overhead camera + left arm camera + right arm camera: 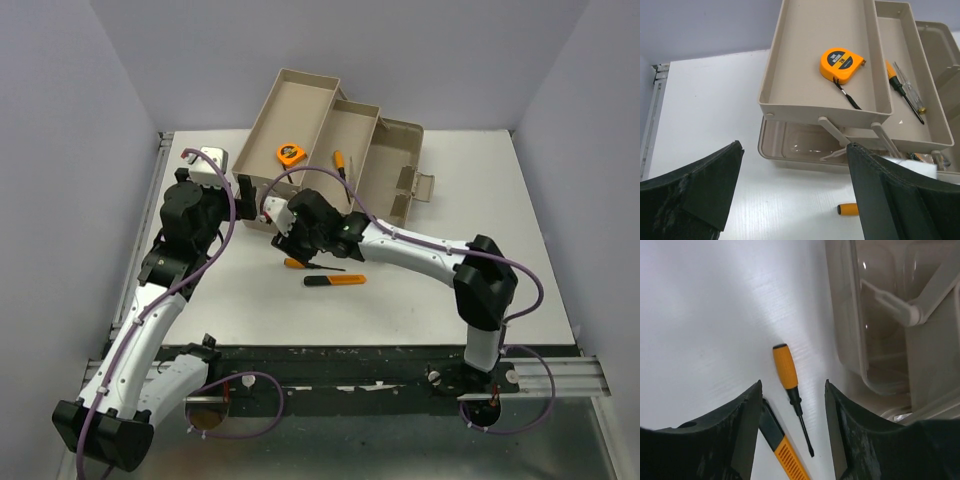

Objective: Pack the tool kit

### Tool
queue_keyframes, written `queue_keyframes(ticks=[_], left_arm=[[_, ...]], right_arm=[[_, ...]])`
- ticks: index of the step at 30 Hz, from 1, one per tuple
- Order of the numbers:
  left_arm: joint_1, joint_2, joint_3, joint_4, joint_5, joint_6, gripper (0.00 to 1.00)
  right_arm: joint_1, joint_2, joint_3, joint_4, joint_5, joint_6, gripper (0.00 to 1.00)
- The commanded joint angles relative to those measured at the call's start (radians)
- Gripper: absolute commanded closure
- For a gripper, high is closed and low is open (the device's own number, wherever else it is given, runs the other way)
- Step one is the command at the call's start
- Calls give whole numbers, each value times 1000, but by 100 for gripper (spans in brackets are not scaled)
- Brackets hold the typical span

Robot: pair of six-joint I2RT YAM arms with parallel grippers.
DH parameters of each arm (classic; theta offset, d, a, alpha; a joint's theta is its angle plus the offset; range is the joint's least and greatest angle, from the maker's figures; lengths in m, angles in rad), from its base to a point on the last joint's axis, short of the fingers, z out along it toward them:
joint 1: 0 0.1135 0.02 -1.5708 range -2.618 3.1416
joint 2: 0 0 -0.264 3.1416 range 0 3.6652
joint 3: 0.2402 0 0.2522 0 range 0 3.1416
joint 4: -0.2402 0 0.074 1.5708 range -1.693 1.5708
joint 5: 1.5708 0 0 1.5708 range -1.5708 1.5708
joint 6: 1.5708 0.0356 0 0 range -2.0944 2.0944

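Top view: the beige toolbox (400, 150) stands open at the far middle of the table (480, 200), its trays fanned out. A tape measure (291, 154) lies in the upper tray and a small screwdriver (341, 163) in the next. A loose screwdriver (300, 265) and an orange-and-black tool (335, 280) lie on the table in front of the box, under the right arm (420, 250). Left wrist view: the left gripper (795, 146) has its jaws spread wide with nothing between them, facing the toolbox's near end. Right wrist view: the right gripper (793, 385) is parted and holds nothing; the loose screwdriver lies on the table between its fingers (740, 430).
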Motion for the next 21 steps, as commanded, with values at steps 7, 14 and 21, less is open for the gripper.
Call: queue_keyframes(ticks=[7,14,21], left_arm=[[-2,-42,0,18,-35,-19,1],[36,-55,8,1,-119,-31,1],[48,-71,2,9,-132,-26,1]], right_arm=[[17,159,31,3,131,-66,39],[17,216,45,40,123,-66,38],[18,258,52,36,112,-77,38]])
